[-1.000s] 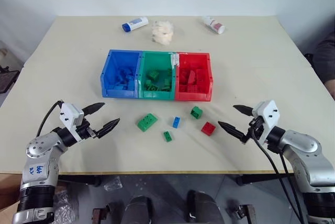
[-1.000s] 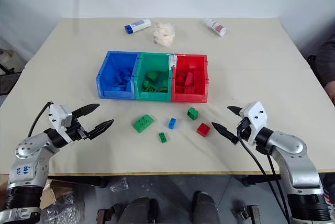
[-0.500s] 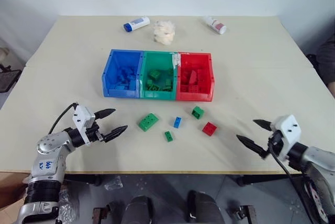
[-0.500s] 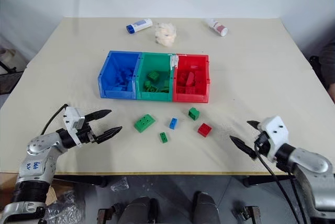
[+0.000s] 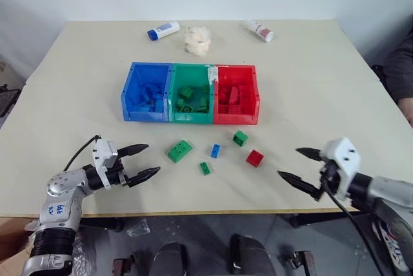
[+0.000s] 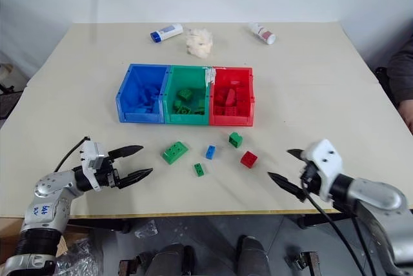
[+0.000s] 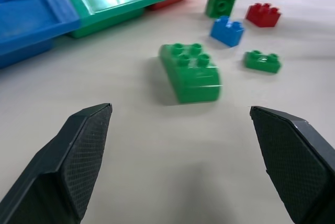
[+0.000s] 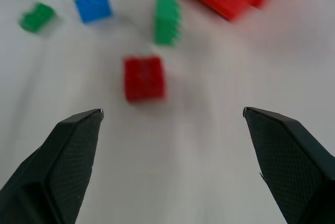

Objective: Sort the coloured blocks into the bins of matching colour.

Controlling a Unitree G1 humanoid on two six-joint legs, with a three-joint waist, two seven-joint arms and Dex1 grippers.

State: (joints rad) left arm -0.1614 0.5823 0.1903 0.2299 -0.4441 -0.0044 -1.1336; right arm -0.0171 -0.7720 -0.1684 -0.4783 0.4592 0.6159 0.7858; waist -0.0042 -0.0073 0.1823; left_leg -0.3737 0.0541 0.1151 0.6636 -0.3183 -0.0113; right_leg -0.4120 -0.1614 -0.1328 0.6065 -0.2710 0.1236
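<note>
**Stock check: five blocks loose, three bins part-filled**

Head views. You have the bins in a joined row mid-table: blue bin [image 5: 147, 100] on your left, green bin [image 5: 191, 101] in the middle, red bin [image 5: 235, 102] on your right. Each already holds several blocks of its own colour, so judge the sort well begun but not finished. Still loose on the table [image 5: 310, 82], in front of the bins: large green block [image 5: 181, 151], small green block [image 5: 205, 168], blue block [image 5: 216, 150], square green block [image 5: 240, 138], red block [image 5: 255, 158]. None touches another or a bin. Two white bottles and a fluffy wad lie at the far edge; they are no part of your sort. Your left gripper [image 5: 141, 162] hovers near the large green block, fingers spread, holding nothing. Your right gripper [image 5: 299, 167] sits apart from the red block, fingers likewise spread and empty.

Left wrist view. Both fingers stand wide, with the large green block [image 7: 190, 72] lying between and ahead of them, untouched. It looks the likeliest next pick for this hand.

Right wrist view. Fingers wide, nothing between them; the red block [image 8: 144, 78] lies ahead, clear of both tips.

Remaining by count: three green, one blue, one red.
</note>
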